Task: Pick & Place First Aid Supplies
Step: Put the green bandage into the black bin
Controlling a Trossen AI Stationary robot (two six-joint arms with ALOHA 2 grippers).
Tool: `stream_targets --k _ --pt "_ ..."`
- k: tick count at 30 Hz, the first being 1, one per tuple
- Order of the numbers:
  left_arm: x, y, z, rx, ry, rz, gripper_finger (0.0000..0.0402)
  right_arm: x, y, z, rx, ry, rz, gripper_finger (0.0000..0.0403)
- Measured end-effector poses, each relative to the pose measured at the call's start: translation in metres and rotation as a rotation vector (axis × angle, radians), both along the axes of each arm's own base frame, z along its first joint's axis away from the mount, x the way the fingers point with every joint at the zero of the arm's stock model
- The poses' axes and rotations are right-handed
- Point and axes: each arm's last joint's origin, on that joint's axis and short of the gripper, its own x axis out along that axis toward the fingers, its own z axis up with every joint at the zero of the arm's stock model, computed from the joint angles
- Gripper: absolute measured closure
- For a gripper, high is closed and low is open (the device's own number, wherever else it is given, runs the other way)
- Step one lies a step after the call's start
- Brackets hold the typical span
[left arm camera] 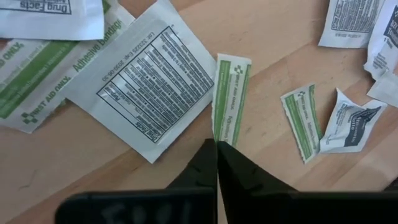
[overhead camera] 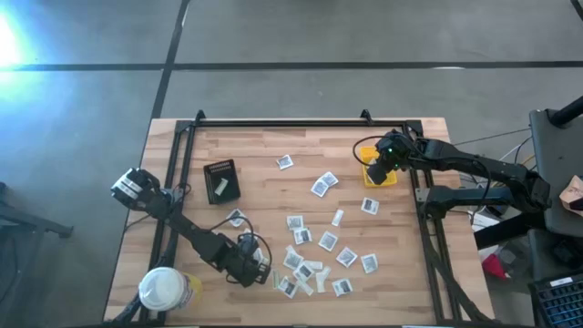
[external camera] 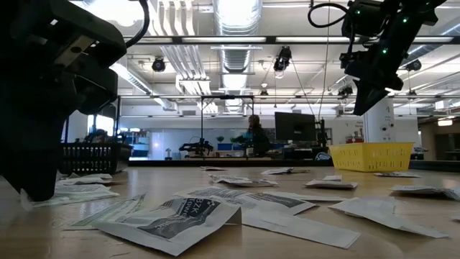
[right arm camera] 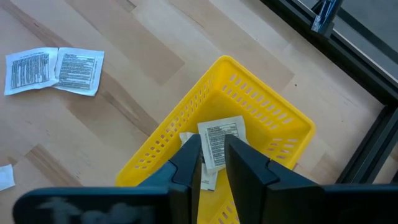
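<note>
Several first aid supplies (overhead camera: 319, 246), white square packets and narrow white-green strips, lie flat on the near middle of the wooden table. My left gripper (left arm camera: 216, 149) is down at the near left edge of this scatter (overhead camera: 264, 273), shut on one narrow strip (left arm camera: 230, 93). My right gripper (right arm camera: 212, 158) hangs open above the yellow bin (right arm camera: 261, 124) at the far right (overhead camera: 381, 169). White packets (right arm camera: 221, 140) lie in the bin below its fingers, which touch nothing. My left gripper pinches the narrow strip's far end between its two fingertips. The fingers slant down from the table's left and lie along the strip. The rest of the strip lies flat on the table, beside a larger white packet (left arm camera: 146, 81).
A black tray (overhead camera: 221, 180) holding a pale strip lies at the left middle. A white-lidded yellow tub (overhead camera: 164, 290) stands at the near left corner. A black frame (overhead camera: 301, 123) rims the table. More packets lie around the left gripper (left arm camera: 305, 118).
</note>
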Motion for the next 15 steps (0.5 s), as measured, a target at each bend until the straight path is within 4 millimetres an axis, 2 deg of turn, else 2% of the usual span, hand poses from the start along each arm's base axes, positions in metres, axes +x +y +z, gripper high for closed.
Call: stream_targets --k 8,15 --pt "-0.002 -0.001 0.002 0.020 -0.015 -0.037 0.0401 0.000 0.000 0.000 0.000 0.000 0.000 0.0339" --pt "-0.006 0.000 0.018 0.020 -0.058 -0.078 0.0401 0.000 0.002 0.000 0.046 -0.023 0.051 0.0339"
